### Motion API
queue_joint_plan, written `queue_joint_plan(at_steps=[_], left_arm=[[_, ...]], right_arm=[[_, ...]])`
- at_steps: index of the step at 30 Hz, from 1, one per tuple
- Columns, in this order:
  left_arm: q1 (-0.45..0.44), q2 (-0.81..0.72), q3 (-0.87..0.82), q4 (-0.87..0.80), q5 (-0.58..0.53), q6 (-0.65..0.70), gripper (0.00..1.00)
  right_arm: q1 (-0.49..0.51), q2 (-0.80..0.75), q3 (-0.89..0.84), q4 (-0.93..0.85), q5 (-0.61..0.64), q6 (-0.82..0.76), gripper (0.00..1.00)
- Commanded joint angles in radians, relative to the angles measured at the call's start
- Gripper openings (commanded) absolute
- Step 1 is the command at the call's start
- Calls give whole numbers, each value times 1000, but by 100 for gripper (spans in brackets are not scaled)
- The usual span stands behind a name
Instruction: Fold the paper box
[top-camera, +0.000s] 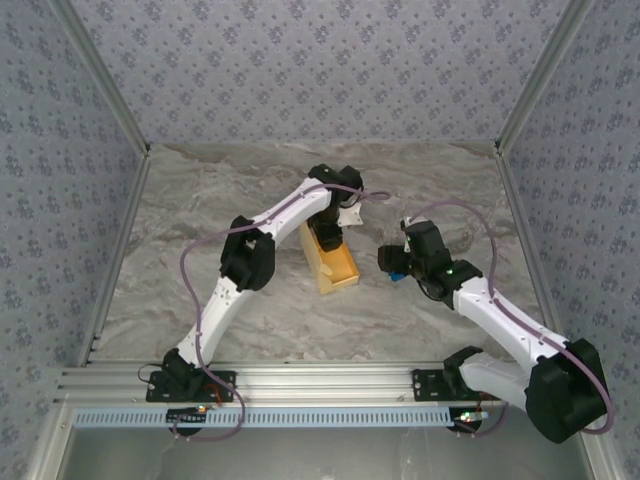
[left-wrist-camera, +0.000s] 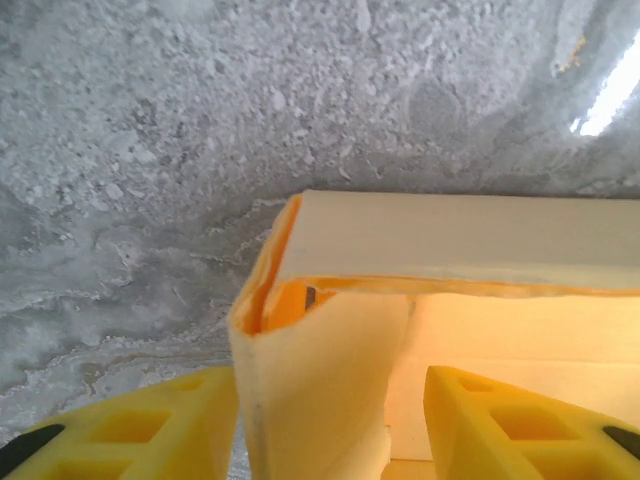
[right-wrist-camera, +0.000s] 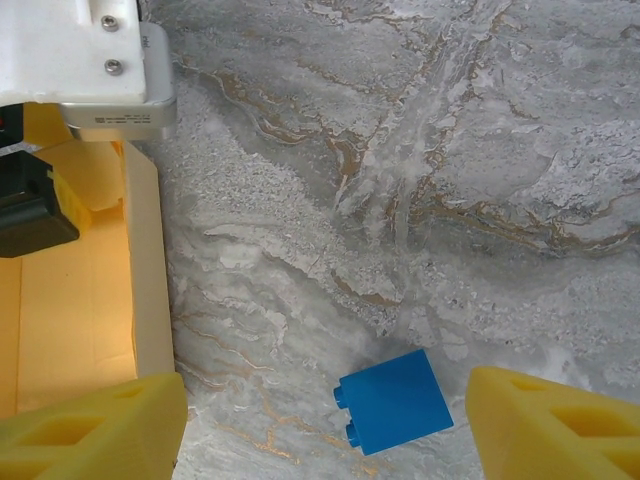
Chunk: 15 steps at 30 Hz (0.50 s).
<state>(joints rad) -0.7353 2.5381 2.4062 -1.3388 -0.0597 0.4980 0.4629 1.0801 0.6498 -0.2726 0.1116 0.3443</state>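
Observation:
The yellow-orange paper box (top-camera: 335, 264) lies in the middle of the table as an open tray with raised walls. My left gripper (top-camera: 327, 233) reaches down into its far end. In the left wrist view an upright end flap (left-wrist-camera: 320, 380) stands between the yellow fingers of the left gripper (left-wrist-camera: 330, 400). The flap lies against the left finger, and a gap shows at the right finger. The box's long wall (left-wrist-camera: 450, 235) runs behind the flap. My right gripper (right-wrist-camera: 325, 400) hovers open to the right of the box wall (right-wrist-camera: 145, 260), with nothing held.
A small blue brick (right-wrist-camera: 395, 402) lies on the marble table (top-camera: 200, 220) between the right gripper's fingers (right-wrist-camera: 540, 425), untouched. The left arm's white wrist (right-wrist-camera: 90, 60) hangs over the box. Patterned walls close in the table on three sides.

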Motion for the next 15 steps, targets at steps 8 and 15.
queue_joint_plan(at_steps=[8, 15], left_arm=[[37, 8, 28, -34, 89, 46, 49], [55, 36, 37, -9, 134, 53, 38]], right_arm=[[13, 42, -11, 35, -36, 10, 76], [23, 55, -13, 41, -33, 12, 76]])
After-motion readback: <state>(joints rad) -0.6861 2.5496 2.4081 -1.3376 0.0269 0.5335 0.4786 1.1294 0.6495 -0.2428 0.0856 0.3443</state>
